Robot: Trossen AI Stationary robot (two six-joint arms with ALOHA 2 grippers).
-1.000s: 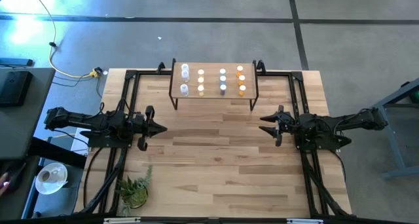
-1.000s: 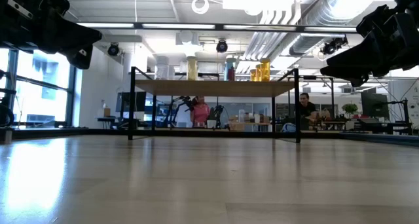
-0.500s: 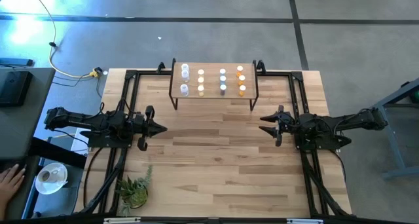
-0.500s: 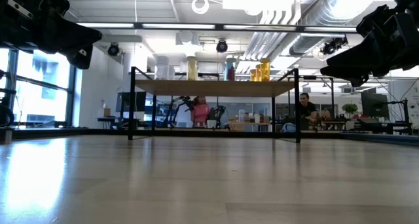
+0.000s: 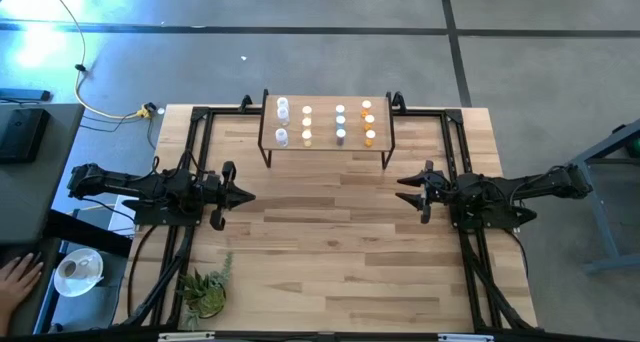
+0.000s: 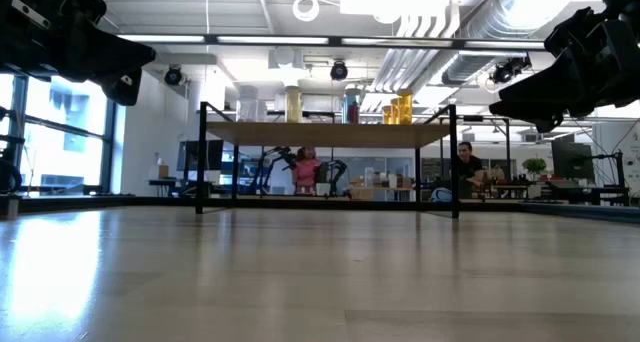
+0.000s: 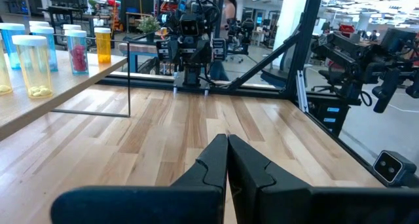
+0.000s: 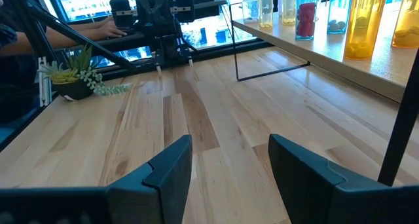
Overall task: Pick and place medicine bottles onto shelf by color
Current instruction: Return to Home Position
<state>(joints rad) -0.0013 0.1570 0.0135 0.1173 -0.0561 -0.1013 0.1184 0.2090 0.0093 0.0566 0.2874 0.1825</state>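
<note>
Both arms are where they were a second ago; the only change is a person's hand (image 5: 15, 277) beyond the table's near left corner, which has slid a little further into the high view. On the light wooden table (image 5: 330, 252), a small potted plant (image 5: 205, 287) sits near the front edge on the left side. Further back, the two arms are held level, well above the middle of the table, and point at each other, well apart. The left gripper (image 5: 250, 195) is on the left side, with its two dark fingers (image 7: 213, 160) pressed together and nothing between them. The right gripper (image 5: 402, 190) is on the right side, with its fingers (image 8: 171, 160) about half open and also empty. At the far edge stands the shelf (image 5: 322, 122), a light-wood board on thin black legs. The medicine bottles (image 5: 340, 135) all stand upright on it with white caps, sorted in four columns running front to back: clear bottles (image 5: 283, 135) at the left end, then pale yellow bottles (image 5: 307, 137), then the bluish ones, and orange bottles (image 5: 369, 137) at the right end.
</note>
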